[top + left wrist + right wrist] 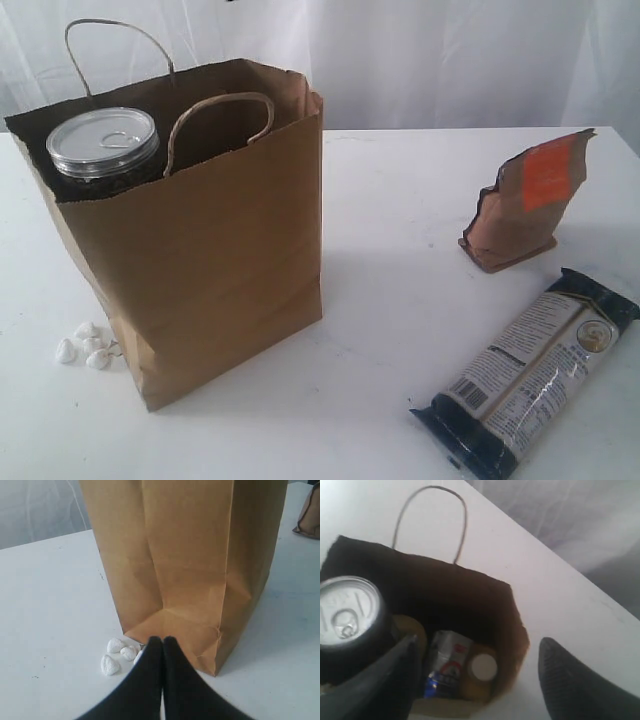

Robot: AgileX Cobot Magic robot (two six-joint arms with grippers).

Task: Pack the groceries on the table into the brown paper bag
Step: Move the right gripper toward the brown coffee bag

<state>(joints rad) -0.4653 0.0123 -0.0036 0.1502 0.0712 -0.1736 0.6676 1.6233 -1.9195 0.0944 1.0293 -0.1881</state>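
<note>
The brown paper bag (220, 260) stands upright on the left of the white table (400, 190). A silver pull-tab can (103, 142) sits high inside it. My right gripper (480, 640) hangs open over the bag's mouth (517, 630), holding nothing. Below it lie the can (347, 612), a blue-white carton (445, 667), a white-capped bottle (484, 667) and an olive rounded edge (412, 629). My left gripper (162, 641) is shut and empty, low by the bag's base (190, 555). The orange-labelled pouch (530, 200) and the dark-blue packet (530, 375) rest on the table to the right. Neither gripper appears in the exterior view.
Several small white pebbles (88, 343) lie at the bag's near left corner, also just beside my left fingertips (119, 652). White curtains hang behind the table. The bag's two loop handles (215, 115) stick up at its mouth.
</note>
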